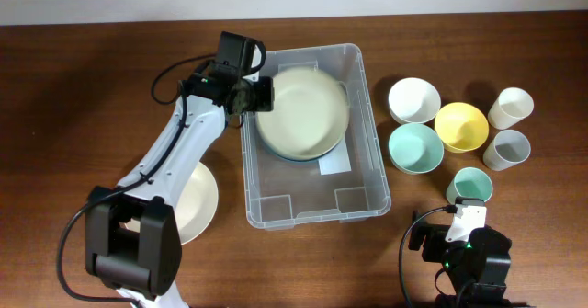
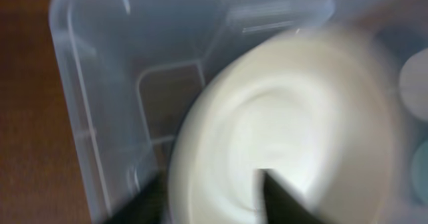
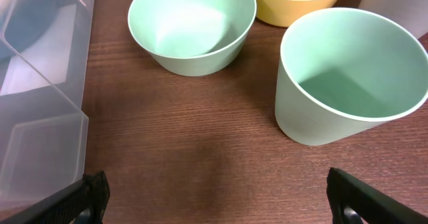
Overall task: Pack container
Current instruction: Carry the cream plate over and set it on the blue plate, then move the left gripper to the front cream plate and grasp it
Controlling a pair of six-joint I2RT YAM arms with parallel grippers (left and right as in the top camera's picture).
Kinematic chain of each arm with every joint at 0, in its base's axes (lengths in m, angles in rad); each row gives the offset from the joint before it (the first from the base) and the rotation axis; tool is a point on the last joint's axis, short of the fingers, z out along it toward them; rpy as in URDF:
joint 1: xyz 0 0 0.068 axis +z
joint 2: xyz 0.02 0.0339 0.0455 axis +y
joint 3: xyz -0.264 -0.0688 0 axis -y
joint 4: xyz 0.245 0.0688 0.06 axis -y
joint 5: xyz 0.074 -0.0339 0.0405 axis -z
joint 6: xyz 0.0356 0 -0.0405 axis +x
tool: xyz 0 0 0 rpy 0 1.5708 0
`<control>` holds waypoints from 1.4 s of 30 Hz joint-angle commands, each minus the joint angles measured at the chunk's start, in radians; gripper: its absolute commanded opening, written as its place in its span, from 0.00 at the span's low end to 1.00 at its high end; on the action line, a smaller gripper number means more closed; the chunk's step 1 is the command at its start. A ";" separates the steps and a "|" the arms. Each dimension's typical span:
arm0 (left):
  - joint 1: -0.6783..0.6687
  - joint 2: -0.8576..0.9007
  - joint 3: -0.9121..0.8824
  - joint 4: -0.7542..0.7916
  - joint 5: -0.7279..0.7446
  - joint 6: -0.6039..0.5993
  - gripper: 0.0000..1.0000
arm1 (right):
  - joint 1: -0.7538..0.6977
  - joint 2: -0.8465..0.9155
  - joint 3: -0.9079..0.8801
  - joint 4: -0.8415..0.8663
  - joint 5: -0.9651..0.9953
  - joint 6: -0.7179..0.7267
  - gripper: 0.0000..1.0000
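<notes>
The clear container (image 1: pixel 363 175) stands mid-table. A cream plate (image 1: pixel 303 108) lies in its far half on top of a bluish plate. My left gripper (image 1: pixel 260 96) hangs over the container's left rim at that plate's left edge. The left wrist view is blurred. In it the cream plate (image 2: pixel 301 110) fills the frame inside the container (image 2: pixel 107 70), and my left gripper (image 2: pixel 210 207) is partly open, its fingers on either side of the plate's rim. My right gripper (image 1: pixel 457 214) rests low at the front right. It is open over bare wood (image 3: pixel 224 204), with nothing between its fingers.
A second cream plate (image 1: pixel 197 202) lies on the table left of the container, partly under the left arm. To the right stand a white bowl (image 1: pixel 413 99), yellow bowl (image 1: pixel 460 126), mint bowl (image 1: pixel 415 148), cream cup (image 1: pixel 511 108), grey cup (image 1: pixel 507 149) and mint cup (image 1: pixel 469 186).
</notes>
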 commanded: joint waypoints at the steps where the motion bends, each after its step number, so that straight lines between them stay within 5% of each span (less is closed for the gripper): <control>1: 0.002 -0.029 0.017 0.019 -0.011 0.006 0.87 | 0.010 -0.005 0.003 0.003 -0.009 -0.010 0.99; 10: 0.106 -0.169 0.075 -0.101 -0.007 -0.004 0.87 | 0.010 -0.005 0.003 0.003 -0.009 -0.010 0.99; 14: 0.181 -0.220 0.075 -0.254 -0.007 -0.048 0.99 | 0.010 -0.005 0.003 0.003 -0.009 -0.010 0.99; 21: 0.309 -0.230 0.064 -0.528 -0.008 -0.303 0.99 | 0.010 -0.005 0.003 0.003 -0.009 -0.010 0.99; 30: 0.442 -0.230 0.060 -0.561 -0.282 -0.303 0.99 | 0.010 -0.005 0.003 0.003 -0.009 -0.010 0.99; 42: 0.642 -0.230 -0.106 -0.426 -0.296 -0.157 0.96 | 0.010 -0.005 0.003 0.003 -0.009 -0.010 0.99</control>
